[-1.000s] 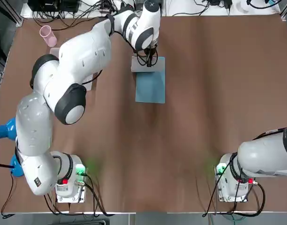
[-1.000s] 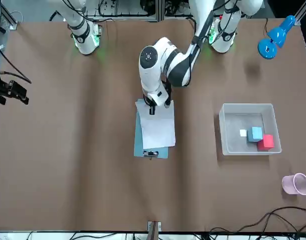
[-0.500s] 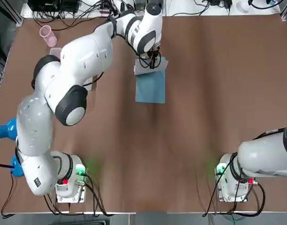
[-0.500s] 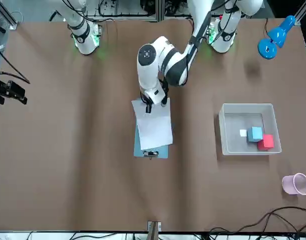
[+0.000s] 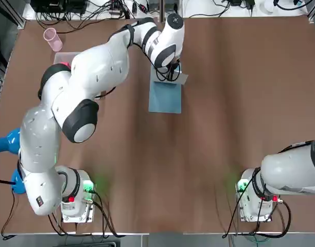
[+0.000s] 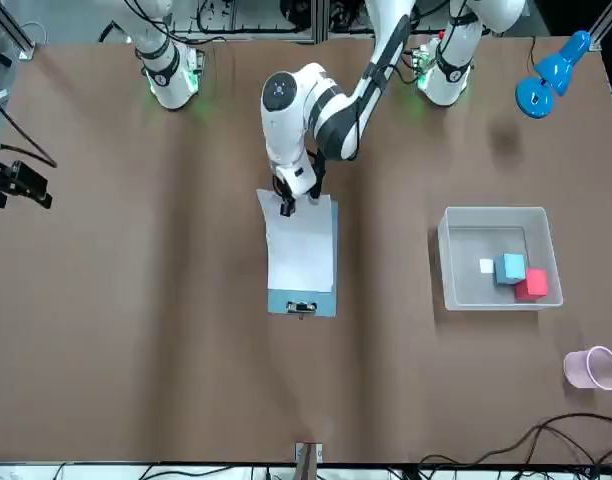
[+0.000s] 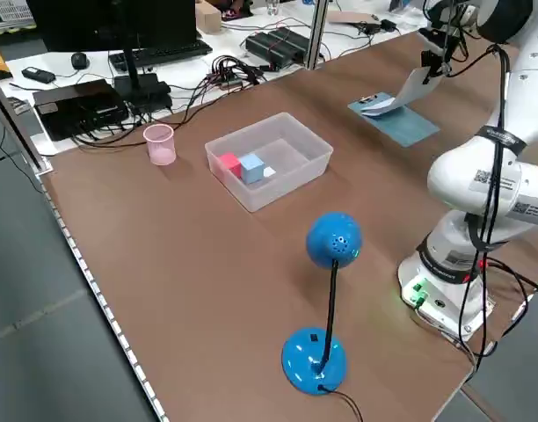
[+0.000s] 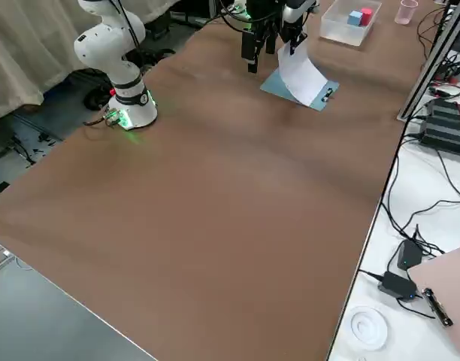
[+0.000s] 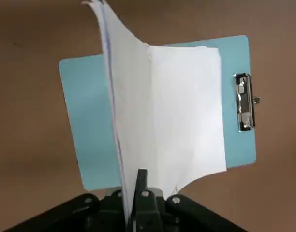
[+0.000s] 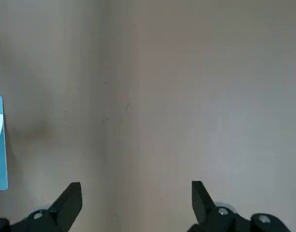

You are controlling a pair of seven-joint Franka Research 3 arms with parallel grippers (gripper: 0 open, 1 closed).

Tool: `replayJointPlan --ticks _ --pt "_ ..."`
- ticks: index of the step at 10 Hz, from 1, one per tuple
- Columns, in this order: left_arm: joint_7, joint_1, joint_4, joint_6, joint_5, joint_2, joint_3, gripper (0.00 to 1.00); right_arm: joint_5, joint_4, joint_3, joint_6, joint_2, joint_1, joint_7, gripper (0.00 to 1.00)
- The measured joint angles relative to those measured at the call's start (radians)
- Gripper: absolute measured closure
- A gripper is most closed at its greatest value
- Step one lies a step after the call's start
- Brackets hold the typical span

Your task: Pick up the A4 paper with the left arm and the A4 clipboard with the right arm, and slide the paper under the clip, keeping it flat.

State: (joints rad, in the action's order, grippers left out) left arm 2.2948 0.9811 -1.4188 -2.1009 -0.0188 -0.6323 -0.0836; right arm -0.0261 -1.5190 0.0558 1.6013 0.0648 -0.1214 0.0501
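We list: a few thin white sheets of paper (image 9: 186, 106) together, matte and bowed, their edge pinched in the left gripper (image 9: 136, 198) above the clipboard, the free end curving down over the board short of the clip; one flat light-blue clipboard (image 6: 328, 270), rectangular with rounded corners, lying on the smooth brown tabletop (image 6: 166, 330), with one small dark metal clip (image 9: 244, 102) at its short edge. We add the right gripper (image 10: 137, 195), black fingers spread wide and holding nothing, parked over bare tabletop at the robot's right.
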Motion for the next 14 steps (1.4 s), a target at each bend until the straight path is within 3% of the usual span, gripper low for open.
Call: replayJointPlan --ticks 8,14 --pt "0.000 -0.045 -0.006 -0.049 0.000 0.000 -0.003 0.99 0.000 0.000 0.000 0.000 0.000 0.000 0.000 0.00" --pt "0.048 -0.053 -0.009 -0.105 0.056 -0.017 -0.004 0.99 0.000 -0.001 0.000 -0.007 0.000 -0.003 0.000 0.00"
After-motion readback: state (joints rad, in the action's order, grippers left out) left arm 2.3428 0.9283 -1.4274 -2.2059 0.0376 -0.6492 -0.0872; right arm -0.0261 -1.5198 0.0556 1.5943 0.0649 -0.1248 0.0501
